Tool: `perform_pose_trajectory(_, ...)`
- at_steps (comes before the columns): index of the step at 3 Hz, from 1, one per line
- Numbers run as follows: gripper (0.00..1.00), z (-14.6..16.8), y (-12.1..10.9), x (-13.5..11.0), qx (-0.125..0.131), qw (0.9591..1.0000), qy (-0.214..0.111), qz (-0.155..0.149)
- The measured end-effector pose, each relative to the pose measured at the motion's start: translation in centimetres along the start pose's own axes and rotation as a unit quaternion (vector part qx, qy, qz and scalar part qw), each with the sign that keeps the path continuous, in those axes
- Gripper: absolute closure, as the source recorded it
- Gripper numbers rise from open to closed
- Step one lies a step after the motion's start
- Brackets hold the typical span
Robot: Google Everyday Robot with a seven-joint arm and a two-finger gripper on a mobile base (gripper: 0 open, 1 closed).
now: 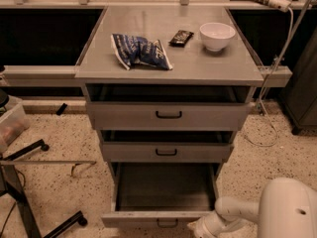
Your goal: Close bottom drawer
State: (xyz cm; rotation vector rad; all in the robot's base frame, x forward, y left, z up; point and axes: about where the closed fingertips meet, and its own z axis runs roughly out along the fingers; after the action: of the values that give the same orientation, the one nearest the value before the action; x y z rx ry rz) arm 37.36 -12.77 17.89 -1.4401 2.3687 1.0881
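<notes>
Although the grey metal bottom drawer (166, 190) of the three-tier cabinet (168, 115) must be shut, it stands pulled far out toward the near side. Its dark deep tray lies fully open, so I judge that nothing of the closing is done yet. The white gripper (202, 228) is low at the near right, just beside the right end of the drawer's low front panel. Whether it is spread or pressed together I cannot tell. The whole push to the far side is left.

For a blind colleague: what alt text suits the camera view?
Grey metal bottom drawer of a three-drawer cabinet stands pulled far out, the robot's white gripper at its front panel's right end. A crumpled blue bag, dark packet and white bowl lie on top.
</notes>
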Motion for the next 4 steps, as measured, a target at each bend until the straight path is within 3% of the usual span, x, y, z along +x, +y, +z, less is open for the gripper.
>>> perform_pose_trajectory(2, 0.0, 2.6, -2.6, -7.1, -0.018, 0.9976, 0.018, -0.065)
perform_pose_trajectory(3, 0.0, 2.8, -2.5, -7.1, -0.017, 0.9975, 0.019, -0.066)
perform_pose_trajectory(4, 0.0, 2.3, -3.0, -8.1, 0.018, 0.9965, 0.018, -0.08)
